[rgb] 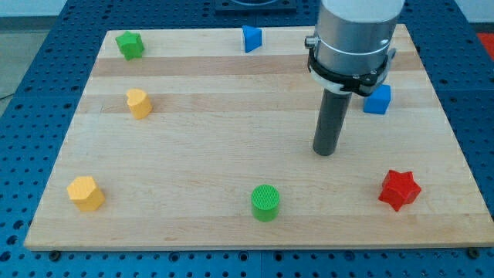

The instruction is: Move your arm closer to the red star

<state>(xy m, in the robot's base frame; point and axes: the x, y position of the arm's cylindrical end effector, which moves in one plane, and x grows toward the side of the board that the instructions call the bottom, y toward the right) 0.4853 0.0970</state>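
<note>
While the red star sits near the worktop bottom-right corner | my tip rests right of centre, apart from it, touching nothing | tool: plain rod, nothing to open or close | star looks light, rigid, likely slides; approach only, no hold needed

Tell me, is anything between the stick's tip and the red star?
No. In the camera view only bare wooden board lies between my tip and the red star.
</note>
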